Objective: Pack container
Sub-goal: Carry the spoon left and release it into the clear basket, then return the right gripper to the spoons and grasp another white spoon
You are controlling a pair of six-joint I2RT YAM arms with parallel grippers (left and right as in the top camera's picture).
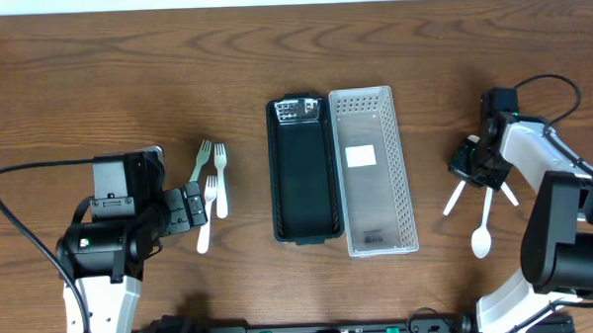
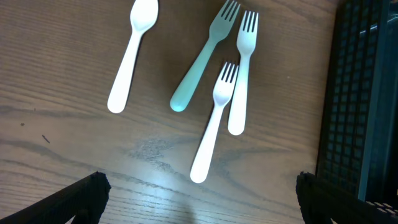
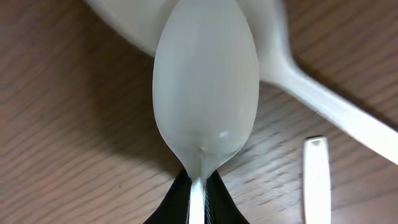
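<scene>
The black container (image 1: 302,176) and the clear perforated container (image 1: 374,179) lie side by side at the table's middle. My right gripper (image 1: 472,162) is shut on the neck of a white spoon (image 3: 205,87), low over the wood, right of the containers (image 3: 198,196). My left gripper (image 1: 194,205) is open and empty (image 2: 202,202), high over the table, well short of a white fork (image 2: 214,121). Beyond that fork lie another white fork (image 2: 242,74), a green fork (image 2: 202,59) and a white spoon (image 2: 130,56). The forks also show in the overhead view (image 1: 213,179).
More white utensils lie by the right gripper: a spoon (image 1: 483,224) and one handle (image 1: 454,198) (image 1: 508,192); two also show in the right wrist view (image 3: 323,106) (image 3: 316,180). The black container's edge (image 2: 360,99) is at the right of the left wrist view.
</scene>
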